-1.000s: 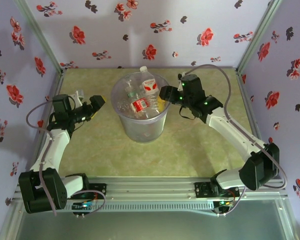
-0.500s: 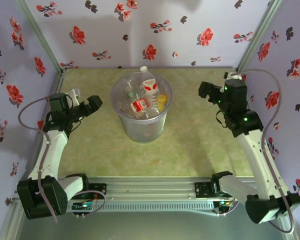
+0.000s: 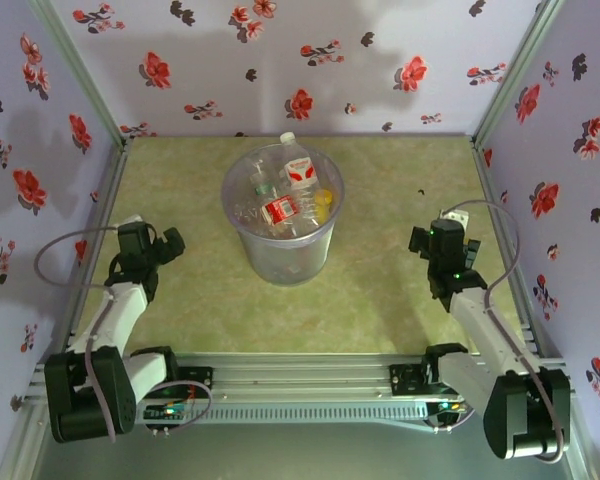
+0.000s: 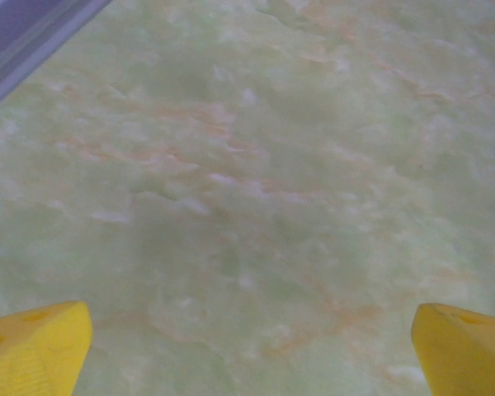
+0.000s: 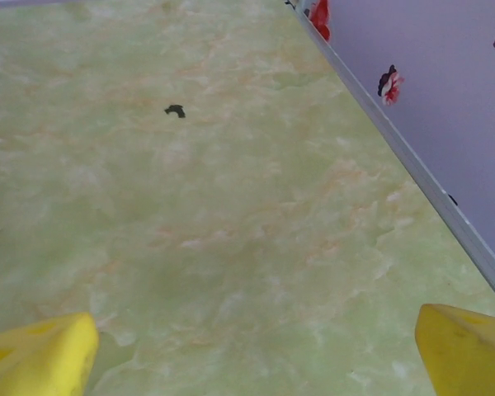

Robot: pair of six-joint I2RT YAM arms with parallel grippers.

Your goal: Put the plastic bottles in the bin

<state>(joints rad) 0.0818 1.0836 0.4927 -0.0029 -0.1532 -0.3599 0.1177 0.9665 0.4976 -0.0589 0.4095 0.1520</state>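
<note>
Translucent grey-lavender plastic lets the load of the bin (image 3: 280, 262) be read from above. The plastic bottles (image 3: 282, 208) lie heaped inside it: clear ones with red labels and caps, a yellow one against the right side, and a white-capped one leaning at the far rim with its neck above the edge. The bin stands upright in the middle of the green marbled bench (image 3: 380, 290), between the two arms, a spot either could reach. Every bottle to be seen is inside it, so the task looks finished or very nearly so. The left gripper (image 3: 170, 243) sits low near the left edge, well apart from the bin. In its wrist view its yellow fingers (image 4: 35, 340) are spread wide, with bare bench between them. The right gripper (image 3: 421, 240) is on the opposite side, likewise well clear, and its fingers (image 5: 464, 348) are parted and empty too, aimed across the bench toward the wall rail (image 5: 412, 165). A small dark speck (image 5: 175, 110) lies ahead of it, too small to identify. Both arms are held out over the sides of the bench, which reads as a resting pose that leaves room around the bin so nothing knocks it.
</note>
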